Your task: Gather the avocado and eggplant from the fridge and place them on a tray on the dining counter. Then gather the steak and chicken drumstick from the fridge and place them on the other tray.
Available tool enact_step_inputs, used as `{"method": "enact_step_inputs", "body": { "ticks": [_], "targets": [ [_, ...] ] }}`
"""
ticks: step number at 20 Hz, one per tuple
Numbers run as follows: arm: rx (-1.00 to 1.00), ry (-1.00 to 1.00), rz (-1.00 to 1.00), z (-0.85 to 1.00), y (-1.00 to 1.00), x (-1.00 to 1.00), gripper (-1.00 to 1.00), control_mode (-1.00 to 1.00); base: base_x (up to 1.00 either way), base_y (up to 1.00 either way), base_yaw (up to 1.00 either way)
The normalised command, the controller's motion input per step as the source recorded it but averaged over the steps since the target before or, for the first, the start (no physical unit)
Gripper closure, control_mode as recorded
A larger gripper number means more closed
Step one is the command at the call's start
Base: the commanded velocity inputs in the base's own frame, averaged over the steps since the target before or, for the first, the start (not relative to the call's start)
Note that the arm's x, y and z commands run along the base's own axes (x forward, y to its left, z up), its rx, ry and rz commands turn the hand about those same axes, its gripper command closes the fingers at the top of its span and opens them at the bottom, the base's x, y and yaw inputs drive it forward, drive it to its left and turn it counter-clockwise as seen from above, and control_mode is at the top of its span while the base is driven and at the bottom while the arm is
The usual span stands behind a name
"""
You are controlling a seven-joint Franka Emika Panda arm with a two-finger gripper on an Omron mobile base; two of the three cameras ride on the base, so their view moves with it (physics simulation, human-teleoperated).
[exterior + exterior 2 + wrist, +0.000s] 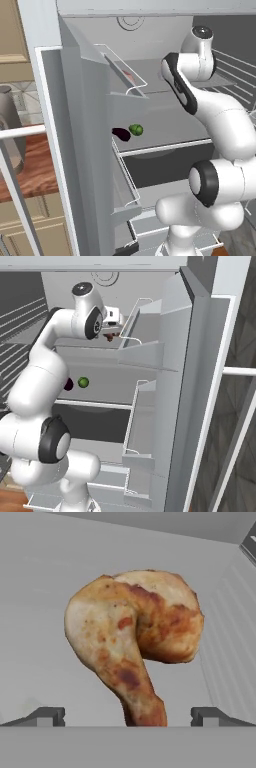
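Avocado (136, 130) and eggplant (120, 134) sit in the fridge (90, 165) (untouched); open gripper (127, 717) frames the chicken drumstick (132, 637), ungrasped.

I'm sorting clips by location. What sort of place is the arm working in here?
Most likely the inside of an open fridge in a kitchen: door shelves, a green avocado beside a dark eggplant on a shelf, and a chicken drumstick ahead of the open tool.

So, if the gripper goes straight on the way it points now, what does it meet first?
Most likely the chicken drumstick, which lies directly ahead between the open jaws of the gripper. Its narrow end already reaches down between them; the exact depth is unclear.
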Motion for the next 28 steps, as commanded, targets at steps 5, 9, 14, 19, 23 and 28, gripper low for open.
{"method": "enact_step_inputs", "body": {
  "ticks": [5, 9, 14, 19, 23, 28],
  "targets": [
    [0.00, 0.00, 0.00, -0.11, 0.00, 0.19, -1.00, -1.00, 0.00, 0.00, 0.00],
    [0.00, 0.00, 0.00, -0.11, -0.02, 0.16, -1.00, -1.00, 0.00, 0.00, 0.00],
    [0.00, 0.00, 0.00, -0.09, -0.05, 0.06, -1.00, -1.00, 0.00, 0.00, 0.00],
    [0.00, 0.01, 0.00, -0.11, -0.03, 0.00, -1.00, -1.00, 0.00, 0.00, 0.00],
    [0.00, 0.02, 0.00, -0.15, 0.00, 0.07, -1.00, -1.00, 0.00, 0.00, 0.00],
    [-0.01, 0.04, 0.00, -0.19, 0.00, 0.08, 1.00, -1.00, 0.00, 0.00, 0.00]
  ]
}}
